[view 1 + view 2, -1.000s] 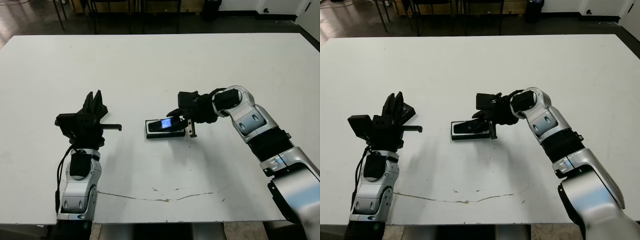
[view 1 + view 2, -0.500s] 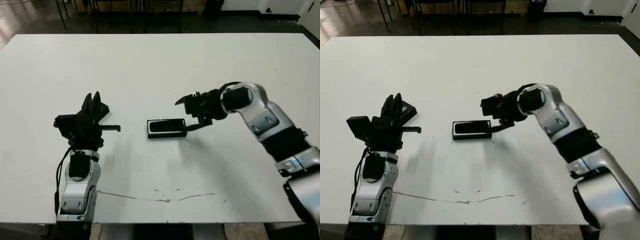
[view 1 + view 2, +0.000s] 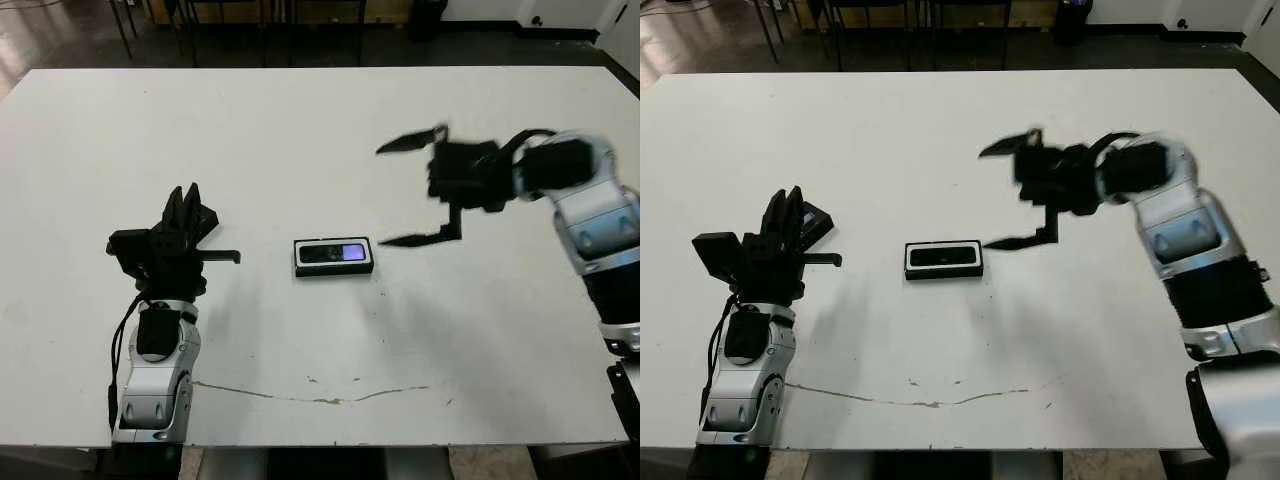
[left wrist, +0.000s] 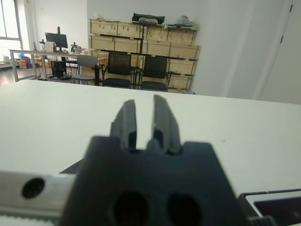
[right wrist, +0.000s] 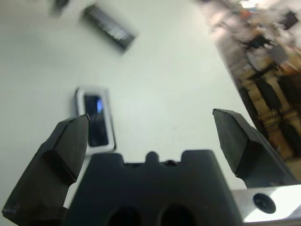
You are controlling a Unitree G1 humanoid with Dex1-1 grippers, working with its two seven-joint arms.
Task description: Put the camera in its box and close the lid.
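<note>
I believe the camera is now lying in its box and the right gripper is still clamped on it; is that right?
Not quite. The camera does lie in the box, but the right gripper is not clamped on it: the left eye view shows it raised off to the side, fingers spread wide and empty.

The table has a smooth, matt white top, scuffed by a thin dark crack line near the front edge. The box looks like matt black plastic with a white lining, and the camera lying in it is dark and glossy — a bluish-purple patch glows at one end. Both grippers, the left gripper and the right gripper, have matt black plastic fingers; the right forearm's shell is smooth silver-grey — metal or painted plastic.
</note>
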